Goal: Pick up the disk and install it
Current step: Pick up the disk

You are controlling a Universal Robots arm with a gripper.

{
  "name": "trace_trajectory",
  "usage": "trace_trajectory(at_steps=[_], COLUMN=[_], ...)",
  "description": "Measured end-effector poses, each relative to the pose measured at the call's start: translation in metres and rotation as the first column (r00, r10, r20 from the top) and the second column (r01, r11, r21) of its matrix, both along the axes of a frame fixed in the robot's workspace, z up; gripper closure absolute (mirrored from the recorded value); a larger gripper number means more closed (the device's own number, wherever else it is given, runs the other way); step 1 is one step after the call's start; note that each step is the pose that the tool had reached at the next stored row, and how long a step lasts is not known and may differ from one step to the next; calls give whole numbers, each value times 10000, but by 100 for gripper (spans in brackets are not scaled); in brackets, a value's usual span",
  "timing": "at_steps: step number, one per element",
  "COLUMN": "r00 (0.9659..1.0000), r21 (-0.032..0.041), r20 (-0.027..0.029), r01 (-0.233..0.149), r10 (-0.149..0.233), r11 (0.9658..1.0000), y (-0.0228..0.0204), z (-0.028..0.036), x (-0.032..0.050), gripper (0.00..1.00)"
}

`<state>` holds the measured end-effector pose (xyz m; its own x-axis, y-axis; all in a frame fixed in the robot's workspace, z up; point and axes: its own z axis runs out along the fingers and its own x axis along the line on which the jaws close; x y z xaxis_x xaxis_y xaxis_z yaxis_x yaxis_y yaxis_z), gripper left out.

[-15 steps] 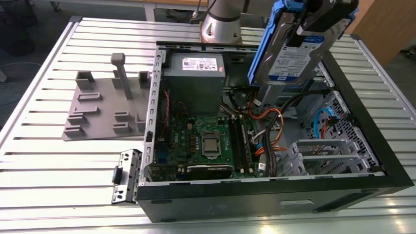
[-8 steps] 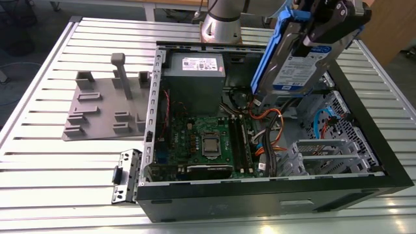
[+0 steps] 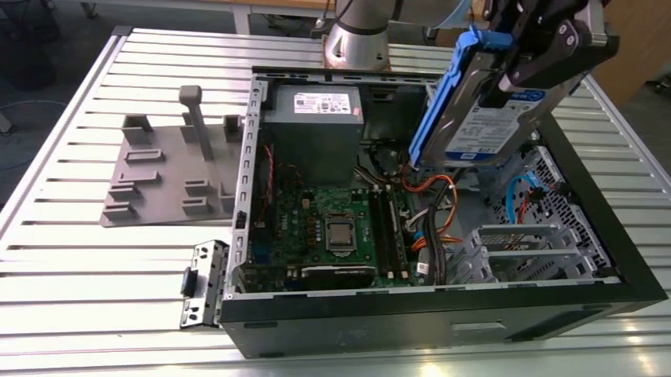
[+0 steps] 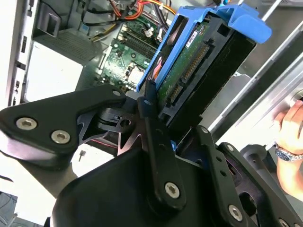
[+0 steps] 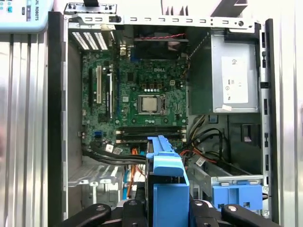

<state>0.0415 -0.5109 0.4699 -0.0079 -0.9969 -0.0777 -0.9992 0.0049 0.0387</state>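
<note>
At the exterior view's left, one grey fixture plate is seen lying on the slatted metal table, and one small metal bracket is set just beside the open computer case. Inside the case, one grey power supply and one motherboard are seen. Further right, one disk is held above the case, steeply tilted. It is silver-grey, with a white-and-blue label and a blue plastic frame along its edges. It is clamped between the fingers of the gripper. In the second wrist view, one person's hand is seen past the gripper.
</note>
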Motion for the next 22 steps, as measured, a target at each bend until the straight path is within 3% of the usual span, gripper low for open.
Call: trace_trajectory(at_steps=[22], r00=[10000], r21=[0], r20=[0], r01=[0], r10=[0], r11=[10000], y=[-268], z=[-16], x=[46], gripper=[64])
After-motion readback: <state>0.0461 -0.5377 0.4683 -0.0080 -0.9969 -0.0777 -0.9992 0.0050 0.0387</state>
